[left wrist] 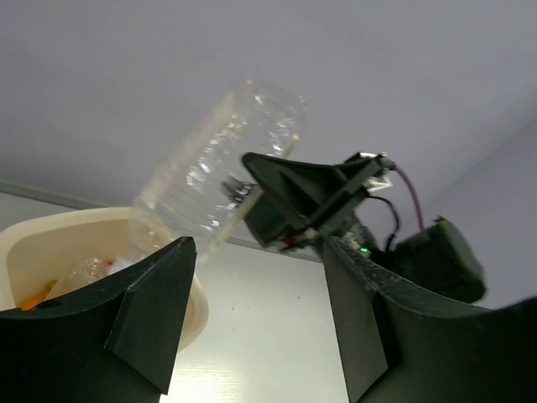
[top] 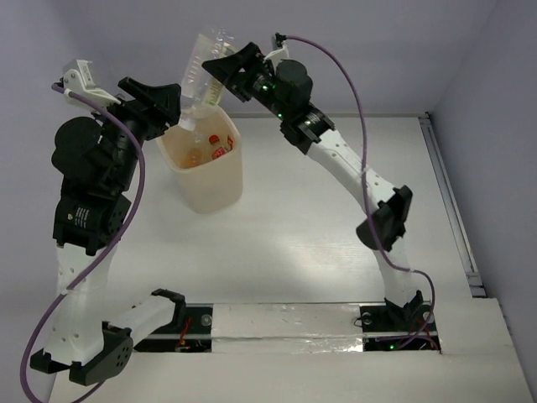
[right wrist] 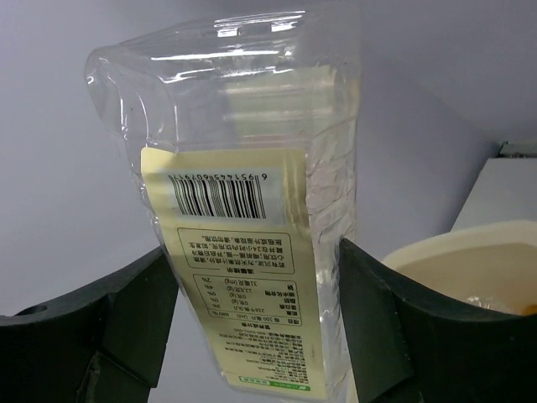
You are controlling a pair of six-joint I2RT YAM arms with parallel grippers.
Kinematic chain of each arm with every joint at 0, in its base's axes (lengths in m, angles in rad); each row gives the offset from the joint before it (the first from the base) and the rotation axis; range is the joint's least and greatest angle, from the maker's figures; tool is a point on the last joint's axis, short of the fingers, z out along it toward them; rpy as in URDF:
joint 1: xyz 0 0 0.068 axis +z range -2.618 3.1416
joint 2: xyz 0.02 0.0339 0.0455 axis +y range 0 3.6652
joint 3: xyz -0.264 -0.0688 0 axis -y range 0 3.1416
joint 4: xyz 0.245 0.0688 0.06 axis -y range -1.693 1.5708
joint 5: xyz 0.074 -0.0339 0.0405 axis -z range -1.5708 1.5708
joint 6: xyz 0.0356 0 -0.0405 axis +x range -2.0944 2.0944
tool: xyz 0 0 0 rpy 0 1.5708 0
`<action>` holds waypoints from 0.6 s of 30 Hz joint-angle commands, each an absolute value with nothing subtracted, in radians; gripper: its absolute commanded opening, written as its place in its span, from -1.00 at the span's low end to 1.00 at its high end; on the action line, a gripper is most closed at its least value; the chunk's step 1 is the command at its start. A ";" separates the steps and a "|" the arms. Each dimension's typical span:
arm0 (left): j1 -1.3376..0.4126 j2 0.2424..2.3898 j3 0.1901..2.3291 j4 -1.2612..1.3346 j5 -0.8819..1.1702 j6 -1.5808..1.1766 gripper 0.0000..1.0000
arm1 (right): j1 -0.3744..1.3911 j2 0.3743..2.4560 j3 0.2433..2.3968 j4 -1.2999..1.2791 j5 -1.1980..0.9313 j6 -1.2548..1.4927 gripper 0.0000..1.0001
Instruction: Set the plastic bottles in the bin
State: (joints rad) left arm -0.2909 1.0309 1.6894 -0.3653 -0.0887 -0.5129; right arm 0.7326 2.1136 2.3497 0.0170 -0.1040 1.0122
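My right gripper point(top: 221, 75) is shut on a squarish clear bottle with a pale label point(top: 204, 71) and holds it tilted, neck down, over the mouth of the cream-beige bin point(top: 211, 191). In the right wrist view the bottle point(right wrist: 252, 252) fills the space between my fingers point(right wrist: 369, 311), with the bin's rim point(right wrist: 445, 252) at the lower right. A red-labelled bottle point(top: 221, 149) and an orange one point(top: 195, 157) lie inside the bin. My left gripper point(top: 165, 102) is open and empty just left of the bin's rim. In the left wrist view the bottle point(left wrist: 218, 180) hangs above the bin point(left wrist: 84, 225).
The white table point(top: 319, 227) stretches right and in front of the bin. A raised rail point(top: 453, 201) runs along its right edge. The two arms' grippers are close together above the bin, near the back wall.
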 commanded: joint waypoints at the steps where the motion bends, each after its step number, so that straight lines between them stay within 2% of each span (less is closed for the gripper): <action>1: -0.288 1.025 1.740 -0.388 -0.098 -0.488 0.17 | 0.776 2.224 2.595 -0.083 -0.003 0.993 0.21; 6: -0.288 1.015 1.718 -0.376 -0.101 -0.485 0.18 | 0.802 2.177 2.427 -0.081 0.077 0.908 0.28; 9: -0.288 1.028 1.720 -0.365 -0.086 -0.486 0.20 | 0.811 2.189 2.457 -0.176 0.074 0.844 0.47; 10: -0.288 1.029 1.718 -0.364 -0.084 -0.486 0.21 | 0.811 2.195 2.476 -0.196 0.078 0.824 0.65; 13: -0.288 1.046 1.736 -0.365 -0.100 -0.474 0.24 | 0.831 2.178 2.485 -0.232 0.081 0.773 0.95; 18: -0.288 1.087 1.816 -0.397 -0.117 -0.445 0.30 | 0.831 2.123 2.487 -0.313 0.127 0.698 0.99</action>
